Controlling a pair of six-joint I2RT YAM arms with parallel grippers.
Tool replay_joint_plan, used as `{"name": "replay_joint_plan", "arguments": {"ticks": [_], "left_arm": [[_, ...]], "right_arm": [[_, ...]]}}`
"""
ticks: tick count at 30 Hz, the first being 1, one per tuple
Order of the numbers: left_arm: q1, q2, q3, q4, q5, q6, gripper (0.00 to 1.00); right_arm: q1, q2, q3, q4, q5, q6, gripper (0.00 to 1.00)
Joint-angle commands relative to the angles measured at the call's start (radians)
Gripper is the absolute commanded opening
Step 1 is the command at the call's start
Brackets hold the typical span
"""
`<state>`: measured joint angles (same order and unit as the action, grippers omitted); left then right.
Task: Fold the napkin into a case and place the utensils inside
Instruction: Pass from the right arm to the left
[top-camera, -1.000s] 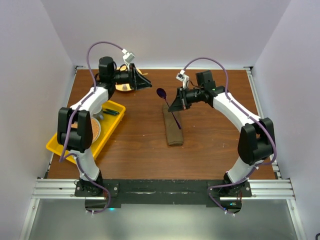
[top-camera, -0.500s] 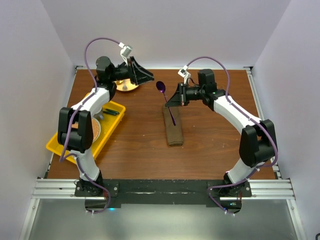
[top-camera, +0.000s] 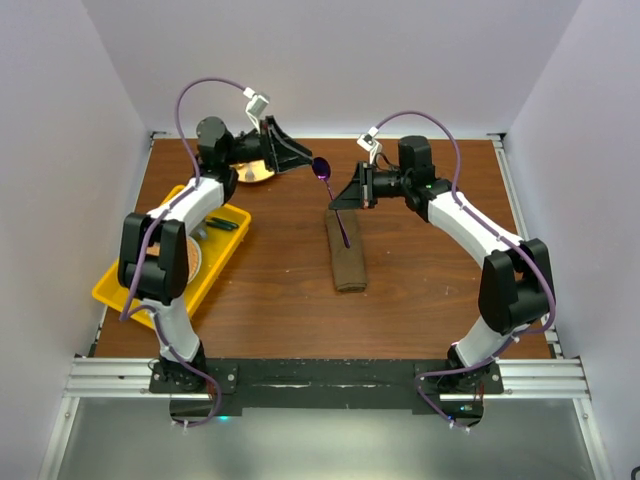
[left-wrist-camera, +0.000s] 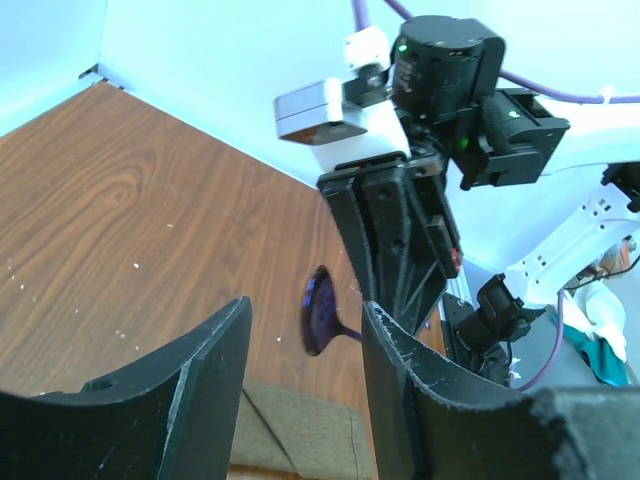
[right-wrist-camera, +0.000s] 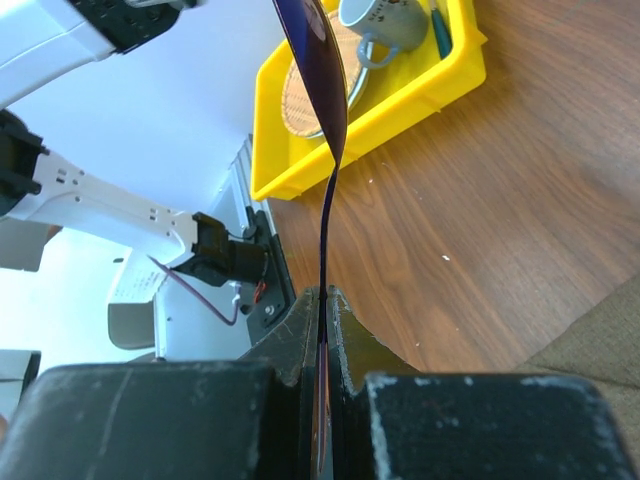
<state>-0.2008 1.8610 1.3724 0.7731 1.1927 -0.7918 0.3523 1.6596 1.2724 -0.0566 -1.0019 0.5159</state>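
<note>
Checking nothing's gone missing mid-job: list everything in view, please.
spoon: 1, blue-purple, held off the table by the right claw, bowl near the left claw
case: 1, olive-brown, table centre
tray: 1, yellow, table's left side
mat: 1, tan woven, in tray
mug: 1, grey-blue, in tray
green item: 1, dark green, tray's far end; too small to identify
plate: 1, golden yellow, far left of table, behind left claw
table: 1, brown wood
left claw: 1, black, open, by the spoon's bowl
right claw: 1, black, shut on the spoon's handle
</note>
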Motion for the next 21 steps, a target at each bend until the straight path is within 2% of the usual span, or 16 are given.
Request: {"name": "replay_joint_plan", "arguments": {"ticks": [1, 6, 9, 18, 19, 21], "left_arm": [[-0.006, 0.024, 0.045, -0.046, -0.021, 0.057, 0.51], [-0.017, 0.038, 0.066, -0.057, -0.012, 0.069, 0.43], [-0.029, 0.046, 0.094, -0.130, -0.008, 0.136, 0.39], [-0.035, 0.070, 0.139, -0.195, -0.001, 0.206, 0.29], [-0.035, 0.073, 0.145, -0.196, 0.004, 0.210, 0.26], [-0.037, 0.081, 0.158, -0.218, 0.013, 0.223, 0.10]], "right_arm": [[-0.003, -0.009, 0.015, 0.052, -0.040, 0.016, 0.00], [-0.004, 0.002, 0.022, 0.078, -0.046, 0.018, 0.00], [-0.003, 0.008, 0.028, 0.077, -0.047, 0.018, 0.00], [-0.003, 0.029, 0.042, 0.067, -0.047, 0.026, 0.00], [-0.004, 0.031, 0.044, 0.066, -0.047, 0.024, 0.00], [-0.004, 0.035, 0.048, 0.067, -0.047, 0.027, 0.00]]}}
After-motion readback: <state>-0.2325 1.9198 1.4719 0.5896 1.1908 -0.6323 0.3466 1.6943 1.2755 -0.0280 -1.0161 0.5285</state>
